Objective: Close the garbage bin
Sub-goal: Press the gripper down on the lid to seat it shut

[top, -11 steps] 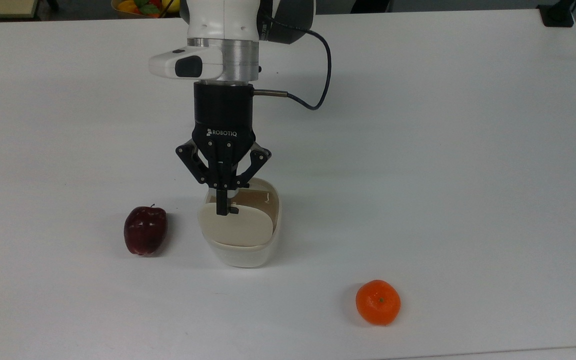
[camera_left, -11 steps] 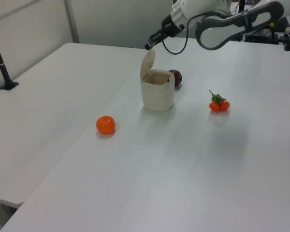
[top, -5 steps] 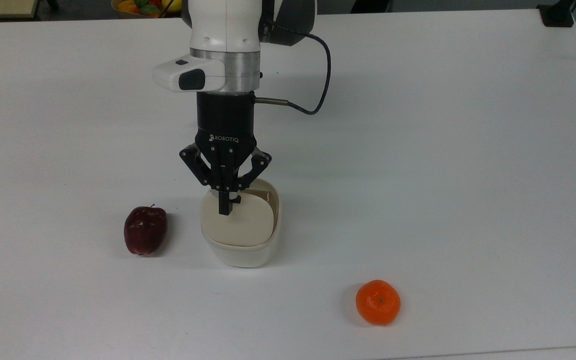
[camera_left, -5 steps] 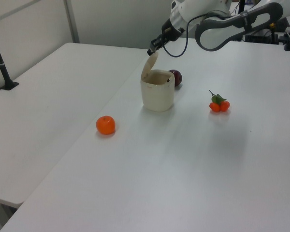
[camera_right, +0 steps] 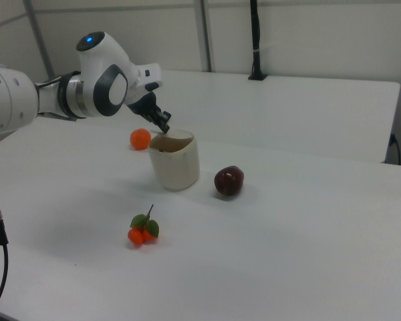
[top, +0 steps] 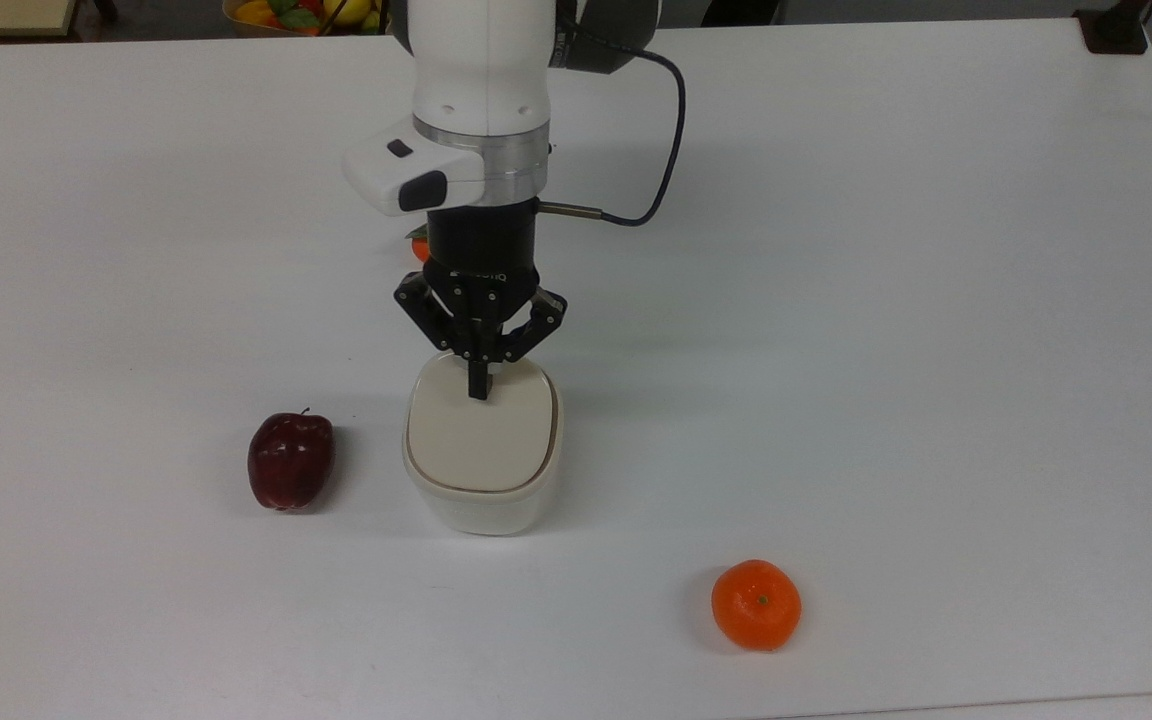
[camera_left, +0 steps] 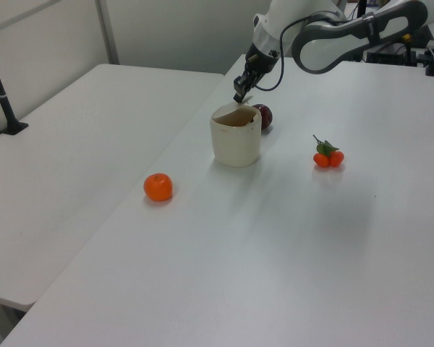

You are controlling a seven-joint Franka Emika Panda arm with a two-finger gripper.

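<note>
The garbage bin (top: 481,505) is a small cream-white tub near the table's middle, also seen in the left view (camera_left: 236,144) and the right view (camera_right: 176,164). Its beige lid (top: 479,440) slants over the opening, still partly open; the side views still show a wide gap under its edge. My gripper (top: 478,388) points down with its fingers shut together, empty, their tip resting on the lid's far part near its free edge. It hangs over the bin's rim in the left view (camera_left: 238,97) and the right view (camera_right: 165,127).
A dark red apple (top: 291,460) sits to the bin's left in the top view. An orange (top: 756,604) lies toward the front right. A small cluster of orange fruit with leaves (camera_left: 328,155) lies behind the arm. A black clamp (top: 1116,30) stands at the white table's (top: 886,300) far corner.
The lid has swung down from standing steeply open to a lower tilt, still partly open. The gripper pushed it, moving down and toward the top view's right, fingers shut throughout.
</note>
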